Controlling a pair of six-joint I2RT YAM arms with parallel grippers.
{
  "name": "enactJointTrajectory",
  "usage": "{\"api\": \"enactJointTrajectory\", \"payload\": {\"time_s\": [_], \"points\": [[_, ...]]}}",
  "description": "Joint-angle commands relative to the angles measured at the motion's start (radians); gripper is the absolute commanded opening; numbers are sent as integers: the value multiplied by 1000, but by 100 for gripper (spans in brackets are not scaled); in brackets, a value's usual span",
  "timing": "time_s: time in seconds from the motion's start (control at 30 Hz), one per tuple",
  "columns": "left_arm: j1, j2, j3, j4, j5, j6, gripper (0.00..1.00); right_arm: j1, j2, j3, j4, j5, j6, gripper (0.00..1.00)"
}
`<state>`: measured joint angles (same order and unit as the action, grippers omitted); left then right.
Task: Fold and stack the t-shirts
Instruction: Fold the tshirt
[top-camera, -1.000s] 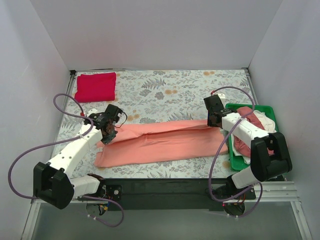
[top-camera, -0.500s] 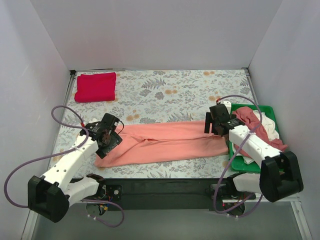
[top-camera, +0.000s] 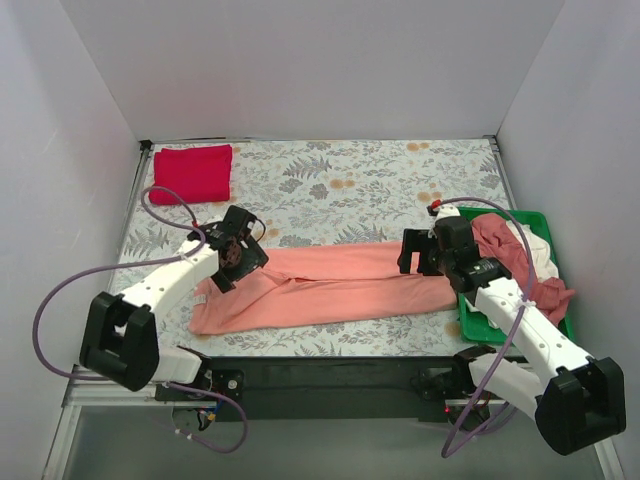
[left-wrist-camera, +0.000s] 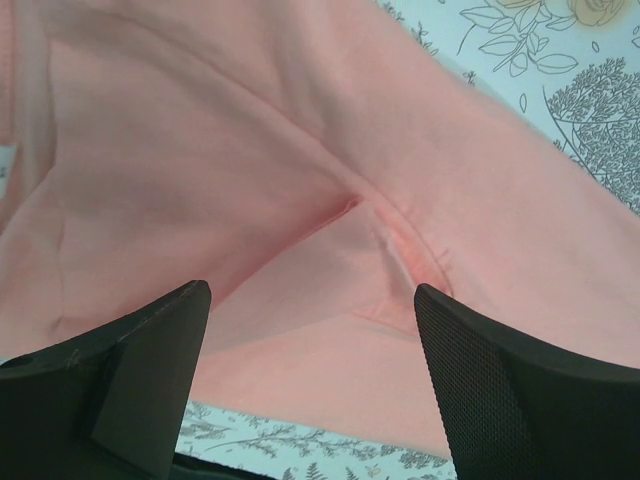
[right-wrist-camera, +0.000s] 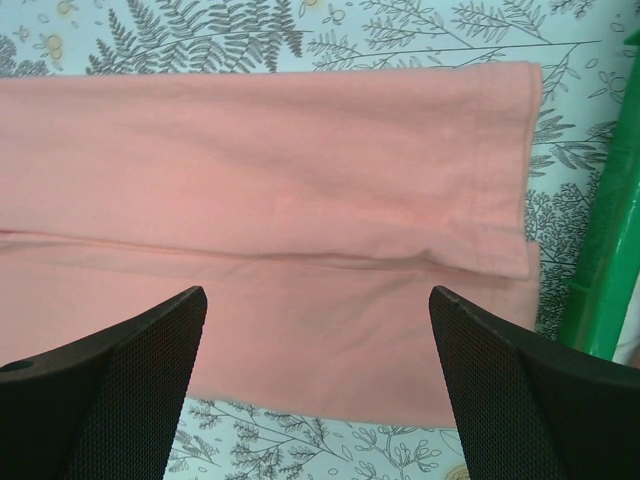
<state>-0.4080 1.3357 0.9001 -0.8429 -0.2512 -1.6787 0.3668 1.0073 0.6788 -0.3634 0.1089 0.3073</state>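
Here, a salmon-pink t-shirt (top-camera: 330, 285) is seen laid across the near half of the table (top-camera: 350, 180), folded lengthwise into a long band running from left to right. Its left end is broader and rumpled, while its right end is squared off and lies just beside the green tray (top-camera: 472, 322) at the table's right edge. A heap of dark red and white clothes (top-camera: 510, 250) is held in that tray. A red shirt (top-camera: 191, 172), already folded into a neat rectangle, is placed at the far left corner, well apart from the pink one.

The left gripper (top-camera: 232, 262) is positioned over the left end of the pink shirt. In the left wrist view its fingers (left-wrist-camera: 140, 370) are shown spread wide, with nothing caught between them; a diagonal crease and a sleeve seam are framed in the gap. The fingertips are not touching the cloth.

The right gripper (top-camera: 425, 255) is held over the shirt's right end. In the right wrist view its fingers (right-wrist-camera: 110, 380) are likewise spread far apart and nothing is gripped. Between them the upper layer of the fold is seen lying flat on the lower layer, its hemmed edge set a little short of the layer beneath, and the tray's wall is visible at the right.
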Motion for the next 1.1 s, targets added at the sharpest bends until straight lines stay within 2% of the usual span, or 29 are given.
{"api": "enactJointTrajectory", "payload": {"time_s": [0.0, 0.13, 0.23, 0.37, 0.53, 0.8, 1.07], "points": [[-3, 65, 46, 97, 13, 37, 83, 0, -53, -22, 37, -101, -28, 98], [-2, 160, 40, 114, 46, 39, 84, 0, -90, -22, 23, -95, -31, 98], [-2, 163, 2, 146, 73, 48, 84, 0, -111, -19, 12, -98, -28, 98], [-5, 126, -47, 209, 177, 89, 84, 1, -121, -21, 0, -87, -14, 98], [-15, 27, -139, 298, 374, 155, 84, 0, -121, -22, -2, -78, 0, 98], [-43, -85, -187, 295, 400, 168, 84, 0, -128, -33, -2, -80, 6, 98], [-92, -72, -198, 297, 429, 177, 84, 0, -131, -41, -2, -83, 4, 98]]}}
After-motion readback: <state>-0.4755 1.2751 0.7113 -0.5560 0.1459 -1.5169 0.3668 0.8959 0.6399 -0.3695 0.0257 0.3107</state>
